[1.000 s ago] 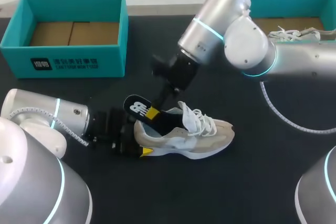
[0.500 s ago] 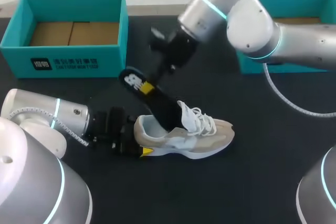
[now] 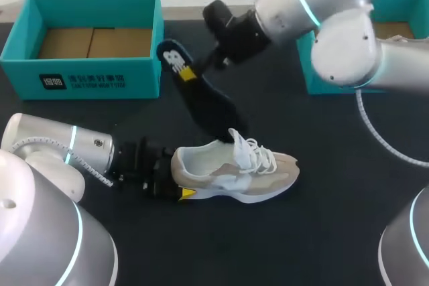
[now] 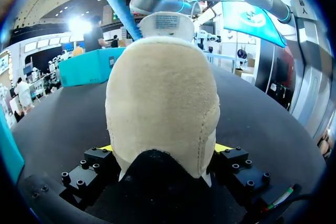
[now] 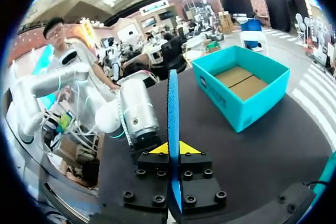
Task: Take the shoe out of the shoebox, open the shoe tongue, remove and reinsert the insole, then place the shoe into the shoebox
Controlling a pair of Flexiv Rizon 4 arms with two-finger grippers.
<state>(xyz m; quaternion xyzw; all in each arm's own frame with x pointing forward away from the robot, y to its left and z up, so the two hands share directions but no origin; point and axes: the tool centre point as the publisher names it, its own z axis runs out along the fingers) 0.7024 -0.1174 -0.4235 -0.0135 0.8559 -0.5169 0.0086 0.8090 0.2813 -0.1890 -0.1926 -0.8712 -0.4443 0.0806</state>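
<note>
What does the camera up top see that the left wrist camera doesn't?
Only the head view shows the shoe's white laces, the insole's black top held up by the right gripper, and the shoebox's cardboard floor. Only the left wrist view shows the shoe's fuzzy heel up close, with the left gripper's two yellow tips on either side. Both show the shoe on the black table, the teal shoebox and the right arm.

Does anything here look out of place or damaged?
Only the insole: it is outside the shoe, hanging tilted in the right gripper, its lower tip near the shoe's opening. That fits the removal step. The shoe stands upright on the table, heel held by the left gripper; no damage shows.
</note>
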